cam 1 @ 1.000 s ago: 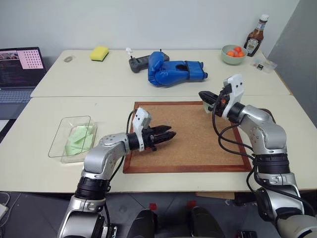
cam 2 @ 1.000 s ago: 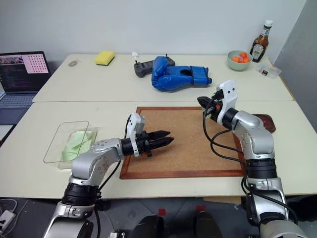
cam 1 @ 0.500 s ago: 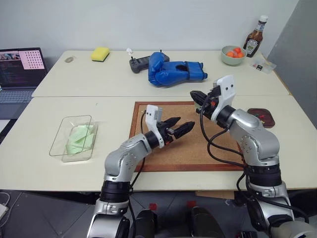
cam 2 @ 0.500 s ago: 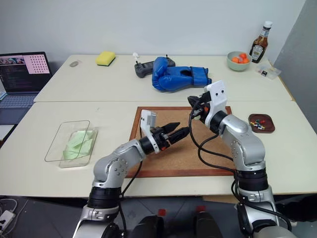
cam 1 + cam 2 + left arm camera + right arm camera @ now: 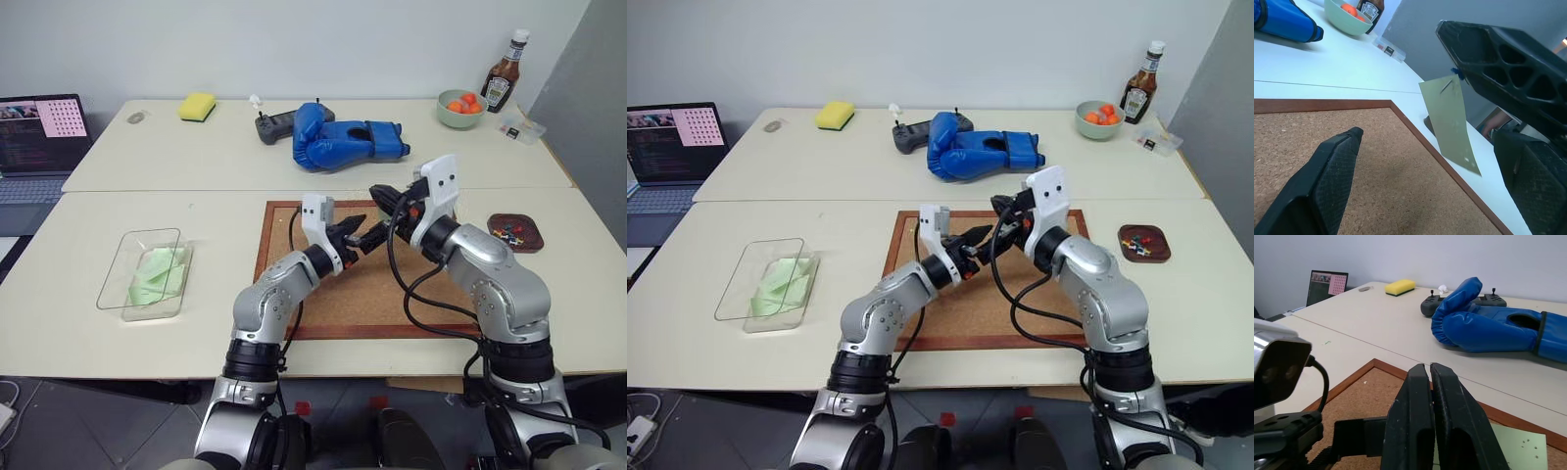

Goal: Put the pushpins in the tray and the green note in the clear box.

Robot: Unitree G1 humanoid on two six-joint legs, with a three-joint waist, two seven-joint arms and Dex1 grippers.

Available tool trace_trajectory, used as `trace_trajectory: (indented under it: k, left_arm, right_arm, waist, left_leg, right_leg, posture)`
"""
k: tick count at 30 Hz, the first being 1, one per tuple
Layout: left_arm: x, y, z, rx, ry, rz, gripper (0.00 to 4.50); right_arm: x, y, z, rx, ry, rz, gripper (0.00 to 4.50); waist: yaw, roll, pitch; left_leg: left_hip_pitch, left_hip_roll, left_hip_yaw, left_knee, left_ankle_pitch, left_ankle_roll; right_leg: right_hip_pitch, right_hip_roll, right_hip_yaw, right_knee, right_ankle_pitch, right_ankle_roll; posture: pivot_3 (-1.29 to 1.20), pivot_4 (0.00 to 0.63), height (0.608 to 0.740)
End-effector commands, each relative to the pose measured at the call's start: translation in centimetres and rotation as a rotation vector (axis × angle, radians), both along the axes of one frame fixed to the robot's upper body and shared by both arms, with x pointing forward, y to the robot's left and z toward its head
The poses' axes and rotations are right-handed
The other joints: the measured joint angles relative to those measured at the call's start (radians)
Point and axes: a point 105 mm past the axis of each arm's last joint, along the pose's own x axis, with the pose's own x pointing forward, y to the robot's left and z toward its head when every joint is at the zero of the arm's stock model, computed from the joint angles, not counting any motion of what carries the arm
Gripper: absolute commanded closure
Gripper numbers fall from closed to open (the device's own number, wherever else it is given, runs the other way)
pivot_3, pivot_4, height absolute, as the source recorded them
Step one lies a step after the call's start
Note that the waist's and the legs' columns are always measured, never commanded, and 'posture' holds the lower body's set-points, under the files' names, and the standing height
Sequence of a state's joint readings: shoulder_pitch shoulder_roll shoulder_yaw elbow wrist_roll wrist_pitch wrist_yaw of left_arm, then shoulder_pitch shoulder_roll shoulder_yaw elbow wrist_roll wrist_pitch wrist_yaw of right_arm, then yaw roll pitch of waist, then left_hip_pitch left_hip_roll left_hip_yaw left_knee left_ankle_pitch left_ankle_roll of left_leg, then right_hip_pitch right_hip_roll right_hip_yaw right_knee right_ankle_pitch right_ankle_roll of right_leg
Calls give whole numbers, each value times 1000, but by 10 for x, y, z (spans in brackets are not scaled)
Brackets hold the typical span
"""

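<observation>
Clear box: the clear box (image 5: 116,257) sits far to my left on the table, well apart from both hands, with pale green sheets (image 5: 157,274) already lying in it; the note belongs there too.
Left arm: reaches forward and across to the right over the cork board (image 5: 333,294), forearm raised, wrist about level.
Left gripper: my left gripper (image 5: 361,235) is spread wide and empty. The fingers stand either side of the hanging note, so I judge it is set to take the paper.
Green note: the green note (image 5: 1449,117) hangs in the air above the board's far right corner, dangling from a blue-headed pushpin (image 5: 1456,73) stuck through its top.
Right gripper: my right gripper (image 5: 384,199) is clenched, pinching that pin, which holds the paper up for my other hand.
Right arm: elbow bent, hand brought in leftward to meet the left gripper, fingers about level.
Tray: the tray (image 5: 513,232) lies right of the board with some pushpins (image 5: 505,231) in it; this pin goes there once the paper is off.
</observation>
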State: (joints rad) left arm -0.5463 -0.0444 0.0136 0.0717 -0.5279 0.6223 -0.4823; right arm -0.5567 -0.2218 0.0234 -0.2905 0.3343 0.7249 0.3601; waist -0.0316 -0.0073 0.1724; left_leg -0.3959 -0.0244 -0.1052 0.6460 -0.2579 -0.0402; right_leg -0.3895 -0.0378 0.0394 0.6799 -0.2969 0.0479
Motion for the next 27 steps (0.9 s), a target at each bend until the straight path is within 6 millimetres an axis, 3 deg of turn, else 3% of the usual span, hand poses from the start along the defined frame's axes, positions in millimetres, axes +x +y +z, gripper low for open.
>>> trace_trajectory:
  k: [1,20,27]
  left_arm:
    - [1,-2,19,-57,-52,-1,679]
    - [-2,-5,17,-93,-17,-26,4420]
    - [1,-4,13,-96,18,-14,4480]
  right_arm:
    - [-7,3,12,20,-50,12,4412]
    - [-9,6,11,28,-45,10,4412]
    - [-8,7,13,29,-50,9,4412]
  waist:
    - [0,0,0]
    - [0,0,0]
    - [0,0,0]
  left_leg:
    - [0,0,0,0,0,0]
    - [0,0,0,0,1,-2]
    - [0,0,0,0,1,-2]
  right_leg:
    - [0,0,0,0,0,0]
    - [0,0,0,0,0,0]
    - [0,0,0,0,0,0]
  posture:
    - [0,150,740]
    - [0,150,740]
    - [0,150,740]
